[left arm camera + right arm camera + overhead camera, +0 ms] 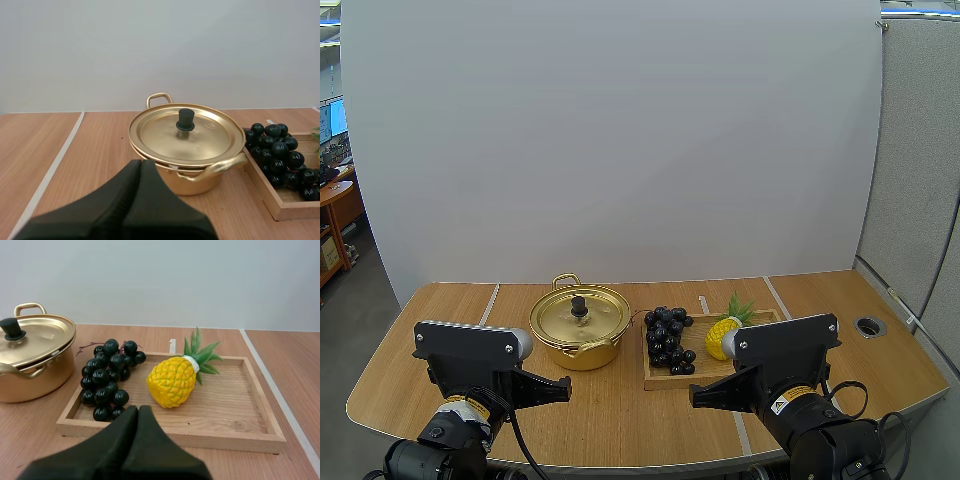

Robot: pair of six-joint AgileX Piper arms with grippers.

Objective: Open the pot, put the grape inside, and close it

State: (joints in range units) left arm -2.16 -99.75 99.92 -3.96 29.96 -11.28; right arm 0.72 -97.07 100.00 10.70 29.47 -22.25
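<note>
Your left pincer (140, 165) and right pincer (138, 410) were pressed together. The lidded pot (570, 355) sat at the middle of the surface (620, 415), and the grapes (669, 340) lay at the left edge of the tray (230, 405). You'd best have spread the left one squarely over the knob (185, 120).

Wooden table (610, 420) before a plain white screen (620, 140), grey partition (918, 150) right, desk (338, 203) far left.

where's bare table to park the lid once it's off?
Bare table left of the pot, out to the edge. Also the strip in front of pot and tray, and right of the tray. Tray floor right of the pineapple is free too. Crowded: the pot-tray gap; grapes fill the tray's pot side.
</note>
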